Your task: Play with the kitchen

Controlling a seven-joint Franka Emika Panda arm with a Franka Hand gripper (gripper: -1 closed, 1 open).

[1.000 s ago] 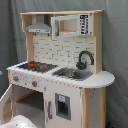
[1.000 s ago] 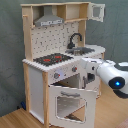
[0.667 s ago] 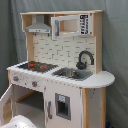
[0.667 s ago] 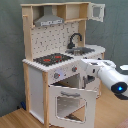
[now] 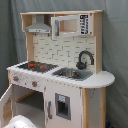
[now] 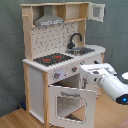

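The kitchen is a tall white and light-wood toy with a black-red stovetop, a sink, a black faucet and a grey hood. In the second exterior view its windowed oven door hangs open, swung out sideways on its left-hand hinges. My gripper is at the end of the white arm, which reaches in from the second exterior view's right. It sits in front of the kitchen's right half, close to the knob panel. In the first exterior view only a white part of the arm shows at the bottom left.
A small upper cabinet door stands open at the kitchen's top. A grey curtain hangs behind. The wooden floor shows in front. The open oven door juts out into the space in front of the kitchen.
My arm has moved toward the second exterior view's left, but only a little. The kitchen itself looks unchanged.
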